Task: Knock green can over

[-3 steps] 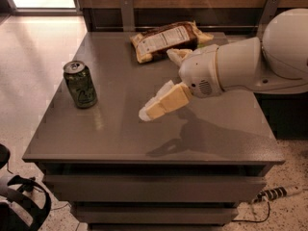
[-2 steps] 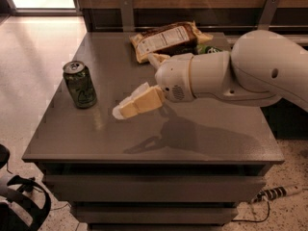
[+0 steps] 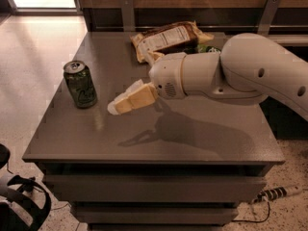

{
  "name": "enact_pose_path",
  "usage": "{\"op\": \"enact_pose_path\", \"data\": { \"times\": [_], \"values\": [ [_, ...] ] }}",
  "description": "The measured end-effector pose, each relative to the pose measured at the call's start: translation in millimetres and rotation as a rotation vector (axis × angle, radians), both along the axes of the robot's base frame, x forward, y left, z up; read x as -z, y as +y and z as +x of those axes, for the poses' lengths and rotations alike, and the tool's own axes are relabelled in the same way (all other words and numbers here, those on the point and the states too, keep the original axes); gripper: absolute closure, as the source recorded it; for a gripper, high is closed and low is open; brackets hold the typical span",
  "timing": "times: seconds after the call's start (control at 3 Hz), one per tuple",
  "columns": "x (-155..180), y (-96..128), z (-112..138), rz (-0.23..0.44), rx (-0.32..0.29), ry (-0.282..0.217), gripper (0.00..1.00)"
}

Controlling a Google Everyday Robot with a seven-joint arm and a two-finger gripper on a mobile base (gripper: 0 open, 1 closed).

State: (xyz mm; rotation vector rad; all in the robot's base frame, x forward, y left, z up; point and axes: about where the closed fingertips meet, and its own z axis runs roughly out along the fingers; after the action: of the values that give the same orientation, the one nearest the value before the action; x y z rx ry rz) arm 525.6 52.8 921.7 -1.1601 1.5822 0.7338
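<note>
The green can (image 3: 80,84) stands upright on the left part of the grey table (image 3: 144,143), silver top and pull tab facing up, pale script on its side. My gripper (image 3: 116,107) hovers just above the table, a short way to the right of the can and pointing at it, not touching it. Its cream fingers (image 3: 137,99) are wide open, holding nothing. The white arm (image 3: 240,71) reaches in from the right.
A tan and brown snack bag (image 3: 166,38) lies at the back of the table, with a bit of a bright green bag (image 3: 208,48) behind the arm. A wall runs behind the table. A power strip (image 3: 276,194) and black gear (image 3: 19,201) lie on the floor.
The gripper has moved left across the table toward the can and sits much nearer to it. The can has not moved.
</note>
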Motion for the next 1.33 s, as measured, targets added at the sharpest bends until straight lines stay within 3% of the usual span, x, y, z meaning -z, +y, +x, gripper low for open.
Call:
{"op": "enact_pose_path", "data": {
  "times": [0.67, 1.33],
  "values": [
    [21.4, 30.5, 52.6, 0.108, -0.005, -0.052, 0.00],
    [30.2, 67.9, 63.1, 0.110, -0.021, -0.057, 0.00]
  ]
}}
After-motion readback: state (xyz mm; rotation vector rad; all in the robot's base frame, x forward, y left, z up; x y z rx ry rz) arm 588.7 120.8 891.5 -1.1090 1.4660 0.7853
